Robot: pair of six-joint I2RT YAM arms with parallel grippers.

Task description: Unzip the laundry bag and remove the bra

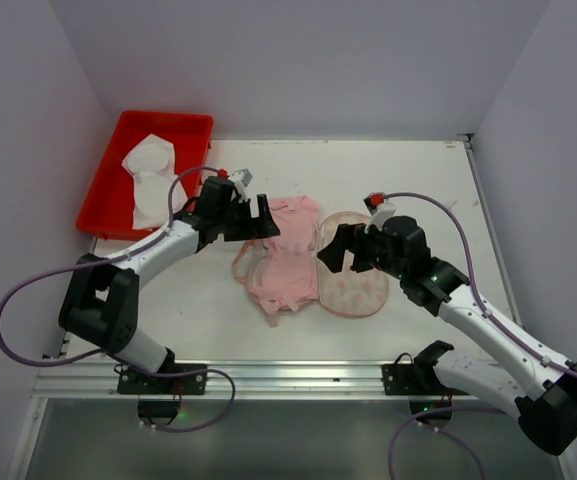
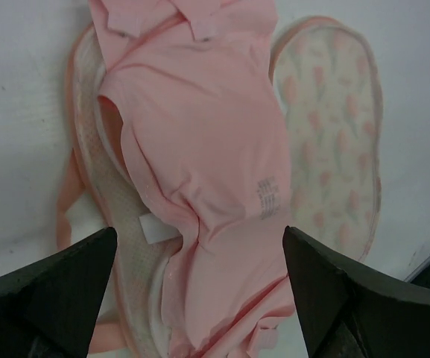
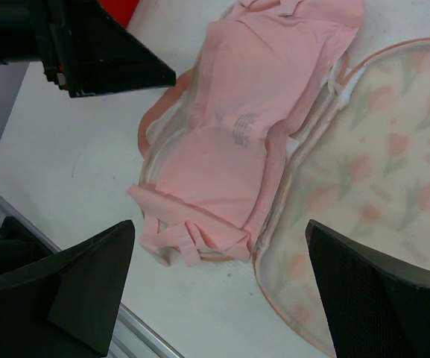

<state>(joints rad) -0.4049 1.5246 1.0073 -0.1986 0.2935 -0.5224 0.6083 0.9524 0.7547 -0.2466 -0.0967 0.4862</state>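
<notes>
Broadly, a white table point(image 1: 388, 180) fills the scene, walled in by pale panels. A red tray point(image 1: 188, 130) sits at its far left corner and holds crumpled white fabric pieces point(image 1: 148, 175). Purple cables loop off both arms, and a metal rail runs along the near edge.

Nothing lies on top of the pink bra point(image 1: 290, 250). The two arms hang over the middle of the table. The left gripper point(image 1: 253, 225) is above the bra's far left edge, and the right gripper point(image 1: 346, 255) is above the seam where the bag's two halves meet. In the left wrist view the left gripper point(image 2: 200, 233) has its fingers spread wide with nothing between them, the bra point(image 2: 207, 149) lying loose below. The right gripper point(image 3: 220, 224) is likewise spread and empty.

The laundry bag point(image 1: 353, 285) lies unzipped at the table's centre, opened flat like a clamshell. Its right half point(image 3: 393, 171) is cream with a soft orange-pink tulip print and a pink edge. Its left half is mostly hidden under the bra point(image 3: 252, 127), so only a cream mesh rim and pink border show around the garment. The bra is plain pale pink and crumpled, with its straps bunched at the near end and a small grey printed label mid-cup. It rests on the bag's left half and just touches the printed half point(image 2: 334, 127).
</notes>
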